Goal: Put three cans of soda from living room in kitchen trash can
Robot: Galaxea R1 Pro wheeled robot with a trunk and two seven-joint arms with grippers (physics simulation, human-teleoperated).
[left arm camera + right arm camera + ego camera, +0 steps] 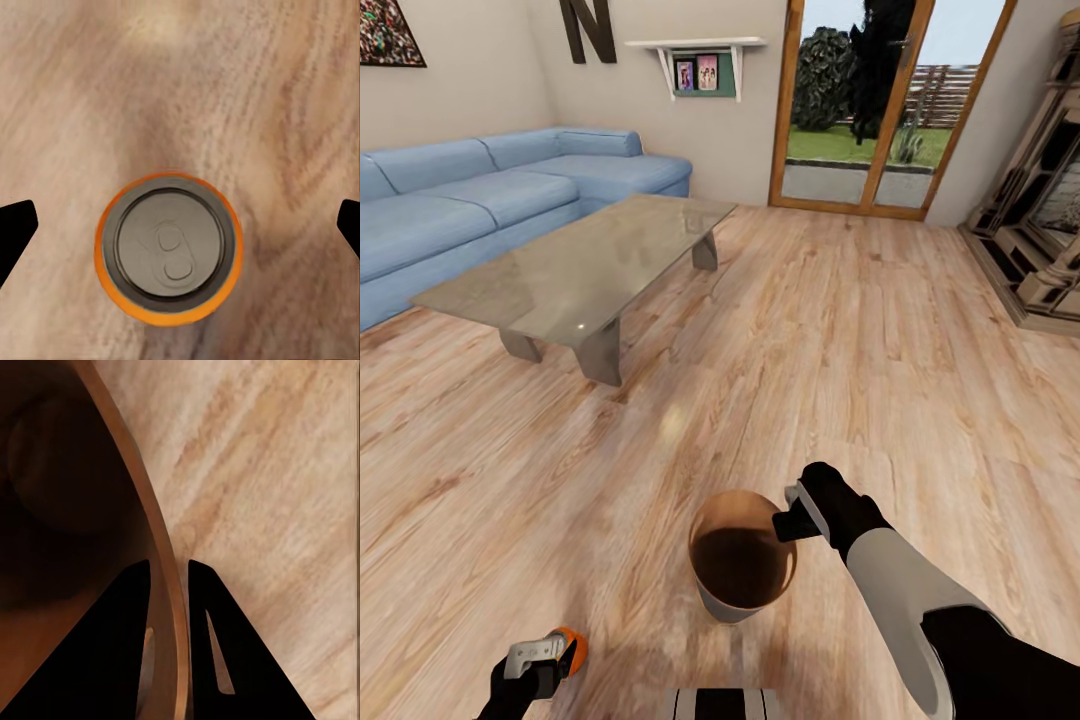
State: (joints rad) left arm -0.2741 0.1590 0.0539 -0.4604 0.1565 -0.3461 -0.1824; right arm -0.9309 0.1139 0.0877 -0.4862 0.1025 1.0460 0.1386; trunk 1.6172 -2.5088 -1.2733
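A: Wood-plank floor [840,330] covers the living room; report the fixed items.

B: Blue sofa [480,200] at 10 o'clock. Glass-topped table [575,265] just in front of it. Glazed door [880,100] at 12 o'clock. Wall shelf [705,60] with photos left of the door. Pale cabinet [1040,210] at 2 o'clock.

A: Locate the trash can.

B: Copper-brown trash can [742,560] stands upright on the floor at 6 o'clock, close to the robot. Its interior is dark; contents cannot be determined.

A: Right tool status?

B: Right tool [792,522] is at the can's rim on the 3 o'clock side. In the right wrist view the two fingers [112,660] straddle the rim wall [161,555], one inside and one outside, closed against it: the tool grips the trash can.

A: Left tool status?

B: Left tool [545,655] is at 7 o'clock, well apart from the trash can. An orange soda can [169,247] sits upright on the floor under it, silver top and pull tab facing the left wrist camera. Both fingertips [15,229] stand spread wide on either side of the can, not touching it.
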